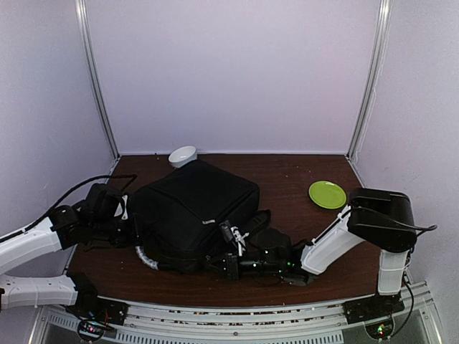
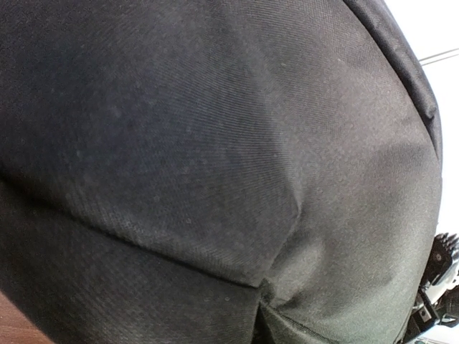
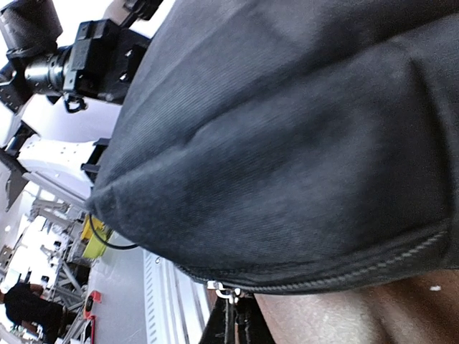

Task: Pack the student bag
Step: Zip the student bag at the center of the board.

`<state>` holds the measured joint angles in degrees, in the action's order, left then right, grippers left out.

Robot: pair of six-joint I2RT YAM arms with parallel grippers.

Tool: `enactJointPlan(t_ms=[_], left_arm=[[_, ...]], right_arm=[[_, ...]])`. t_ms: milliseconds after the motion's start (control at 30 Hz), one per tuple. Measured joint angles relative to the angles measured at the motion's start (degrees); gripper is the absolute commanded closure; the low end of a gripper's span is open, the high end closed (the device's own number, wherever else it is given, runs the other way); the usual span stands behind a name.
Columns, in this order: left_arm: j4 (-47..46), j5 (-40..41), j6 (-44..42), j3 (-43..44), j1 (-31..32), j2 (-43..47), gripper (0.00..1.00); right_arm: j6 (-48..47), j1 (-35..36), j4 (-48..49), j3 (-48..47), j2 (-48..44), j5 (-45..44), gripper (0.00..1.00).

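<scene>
The bag point(image 1: 193, 211) lies flat on the bench point(image 1: 287, 172), left of centre, with its pale curved handle point(image 1: 145, 258) toward the near left corner. A white bowl point(image 1: 183, 155) touches or nearly touches its far edge, and a green plate point(image 1: 327, 194) sits well apart toward the right edge.

The left hand point(image 1: 128, 215) is pressed together against the bag's left side. Black cloth fills its wrist view, so I cannot tell whether any fabric is caught between the fingers. The right hand point(image 1: 228, 264) is also pressed together, low at the bag's near edge. Its wrist view shows the piped seam point(image 3: 323, 283) just above the bench, but not what the fingers grip, if anything.

The step looks like opening the bag, with one hand anchoring it while the other works the near edge. To do it well:

- Confirm the right hand really has the zip pull or seam before pulling, since a pinch on loose cloth will only drag the bag.
- Pull along the seam, not upward.
- Brace with the left hand on the opposite side, so the soft body does not slide toward the bowl.
- Move slowly, because the fabric bunches easily.
</scene>
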<state>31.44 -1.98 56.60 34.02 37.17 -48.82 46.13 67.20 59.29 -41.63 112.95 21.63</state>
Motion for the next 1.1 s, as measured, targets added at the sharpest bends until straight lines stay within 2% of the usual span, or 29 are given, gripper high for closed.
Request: enactJointPlan(t_ms=[433,467,600,633,767,900,967,1100], left_arm=[[-0.7,-0.5,0.0,-1.6,0.0,0.3,1.00],[-0.9,-0.5,0.0,-1.7,0.0,0.3,1.00],[-1.6,-0.4,0.0,-1.8,0.0,0.3,1.00],[-1.8,-0.4,0.0,-1.8,0.0,0.3,1.00],[-3.1,-0.5,0.0,-2.4,0.0,0.0,1.00],[-5.2,-0.7,0.2,-3.9,0.0,-1.8,1.00],[-7.5,-1.1,0.7,-5.2,0.0,-3.0,1.00],[-15.2,-1.5,2.1,-8.6,1.4,-6.8,1.00]], right_arm=[[-0.5,-1.8,-11.6,1.9,-5.2,-11.6,1.00],[-0.5,-1.8,-11.8,1.9,-5.2,-11.6,0.96],[-0.4,-2.3,-10.1,2.9,-5.4,-10.3,0.60],[-0.1,-2.4,-9.7,3.3,-5.4,-9.6,0.56],[1.4,-3.1,-7.9,6.9,-7.5,-7.3,0.49],[4.5,-3.8,-7.2,12.2,-13.8,-7.6,0.47],[5.6,-4.0,-9.1,12.8,-17.2,-9.0,0.46],[7.3,-4.2,-19.6,10.1,-23.4,-15.8,0.46]])
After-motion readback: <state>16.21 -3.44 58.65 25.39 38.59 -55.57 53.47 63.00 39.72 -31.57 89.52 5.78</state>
